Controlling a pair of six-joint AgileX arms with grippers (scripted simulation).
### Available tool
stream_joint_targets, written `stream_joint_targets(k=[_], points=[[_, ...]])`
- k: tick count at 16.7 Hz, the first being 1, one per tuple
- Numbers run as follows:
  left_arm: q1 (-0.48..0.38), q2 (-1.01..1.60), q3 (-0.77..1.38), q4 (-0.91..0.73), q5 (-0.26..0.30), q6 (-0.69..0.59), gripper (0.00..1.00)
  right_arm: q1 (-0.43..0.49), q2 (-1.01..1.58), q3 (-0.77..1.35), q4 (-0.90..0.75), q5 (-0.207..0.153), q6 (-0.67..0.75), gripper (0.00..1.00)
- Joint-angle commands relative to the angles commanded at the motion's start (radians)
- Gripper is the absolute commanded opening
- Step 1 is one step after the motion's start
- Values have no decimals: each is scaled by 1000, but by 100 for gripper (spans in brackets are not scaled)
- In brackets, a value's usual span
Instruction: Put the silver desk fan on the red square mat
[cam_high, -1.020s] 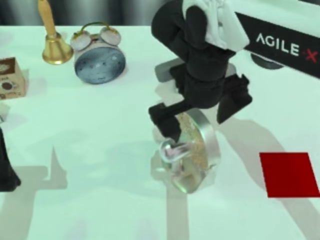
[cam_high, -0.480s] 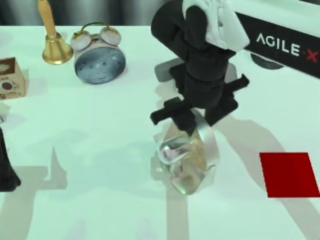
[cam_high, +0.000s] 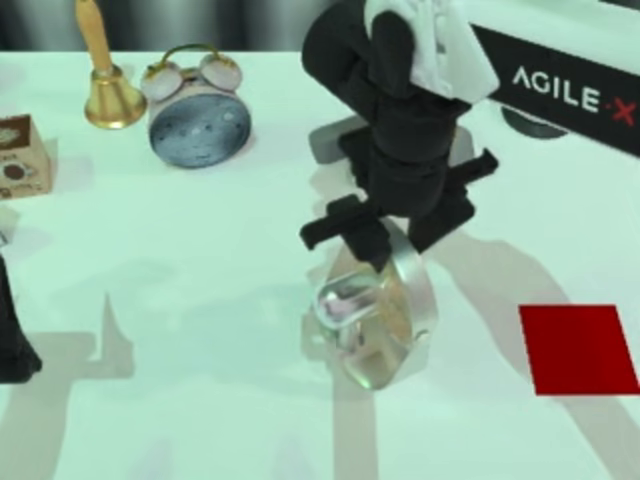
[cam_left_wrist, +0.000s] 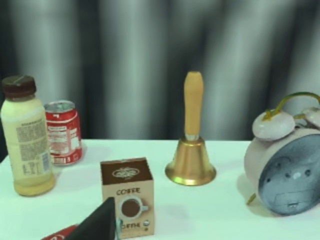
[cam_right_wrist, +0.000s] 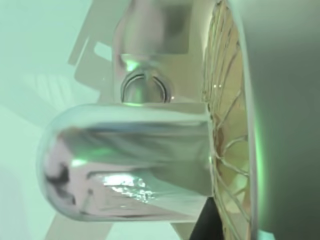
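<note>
On the pale white table (cam_high: 200, 300), the right gripper (cam_high: 385, 240) closes its jaws on the silver desk fan (cam_high: 375, 315), gripping the ring's upper rim. The red square mat (cam_high: 578, 348) lies bare, well apart. A dark striped curtain (cam_left_wrist: 150, 65) backs the table.

overhead view; right wrist close on fan (cam_right_wrist: 150, 165)

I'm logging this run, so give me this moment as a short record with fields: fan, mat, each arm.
fan: silver desk fan stands on the table, middle of the top view
mat: red square mat lies bare at the table's right, apart from the fan
right arm: right gripper is down at the fan's upper rim
left arm: parked at the table's left edge
</note>
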Motion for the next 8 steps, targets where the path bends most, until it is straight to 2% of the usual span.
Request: stream_joint_targets(k=[4, 8], points=[[0, 0, 0, 0, 0, 0, 100, -2, 0, 4, -4, 0, 1, 0], [0, 0, 0, 0, 0, 0, 100, 3, 12, 122, -110, 1, 1, 0]])
